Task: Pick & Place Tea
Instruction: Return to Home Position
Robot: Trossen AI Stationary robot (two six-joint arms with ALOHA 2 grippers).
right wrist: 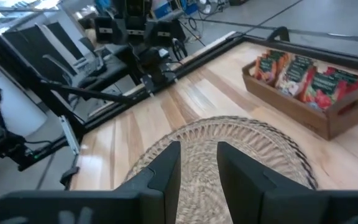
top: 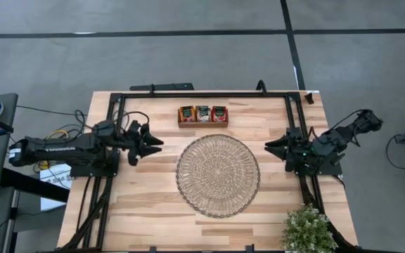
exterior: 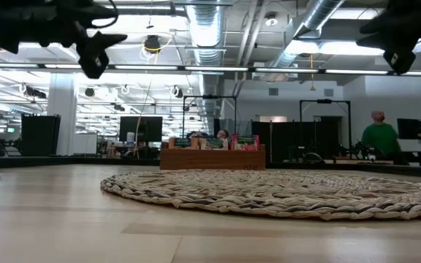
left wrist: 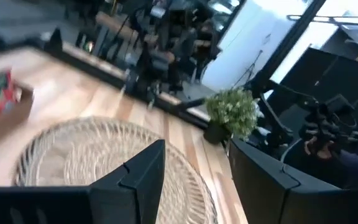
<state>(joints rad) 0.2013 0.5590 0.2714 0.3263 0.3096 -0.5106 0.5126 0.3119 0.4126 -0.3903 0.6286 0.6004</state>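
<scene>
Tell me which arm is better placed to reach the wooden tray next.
Left, probably: the left tool sits closer to the tray than the right tool; both are open and empty.

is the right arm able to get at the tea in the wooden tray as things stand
Probably yes: the right pincer hangs open over bare table beside the mat, and nothing stands between it and the tea in the tray.
</scene>
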